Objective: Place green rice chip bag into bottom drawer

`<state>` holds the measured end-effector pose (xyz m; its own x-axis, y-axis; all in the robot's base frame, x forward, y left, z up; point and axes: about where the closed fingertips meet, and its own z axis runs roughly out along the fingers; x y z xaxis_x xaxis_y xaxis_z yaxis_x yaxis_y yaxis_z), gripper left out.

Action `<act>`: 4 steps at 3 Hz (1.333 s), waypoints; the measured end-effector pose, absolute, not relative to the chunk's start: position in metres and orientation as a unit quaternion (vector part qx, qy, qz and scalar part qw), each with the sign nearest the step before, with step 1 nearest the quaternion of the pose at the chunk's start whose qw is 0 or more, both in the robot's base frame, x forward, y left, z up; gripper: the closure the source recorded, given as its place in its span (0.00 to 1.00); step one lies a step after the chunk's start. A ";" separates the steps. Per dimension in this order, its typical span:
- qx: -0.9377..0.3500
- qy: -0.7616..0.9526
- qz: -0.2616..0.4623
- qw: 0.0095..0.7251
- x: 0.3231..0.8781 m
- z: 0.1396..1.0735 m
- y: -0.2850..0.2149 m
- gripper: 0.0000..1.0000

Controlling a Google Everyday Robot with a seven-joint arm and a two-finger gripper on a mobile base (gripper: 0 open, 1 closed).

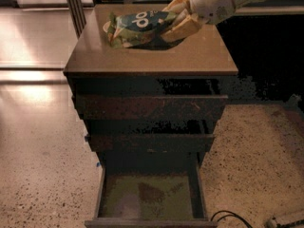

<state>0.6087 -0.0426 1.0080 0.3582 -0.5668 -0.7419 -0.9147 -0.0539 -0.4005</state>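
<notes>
One open container: bottom drawer (156, 198), pulled out near, showing only its greenish floor.
Over the table's (199, 56) far side, gripper (178, 15) pinching green rice chip bag (137, 25) by its right end.

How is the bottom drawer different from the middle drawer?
The bottom drawer is pulled far out; the middle drawer pokes out only a little. You can see the bottom drawer's greenish floor, but the middle drawer's inside is hidden. Both are dark brown wood. The gripper is up over the cabinet top, fingers shut on the bag.
</notes>
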 end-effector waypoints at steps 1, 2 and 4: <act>-0.697 0.534 0.202 0.435 0.605 1.001 -0.042 1.00; -0.686 0.547 0.203 0.435 0.581 0.983 -0.049 1.00; -0.650 0.592 0.192 0.437 0.515 0.908 -0.082 1.00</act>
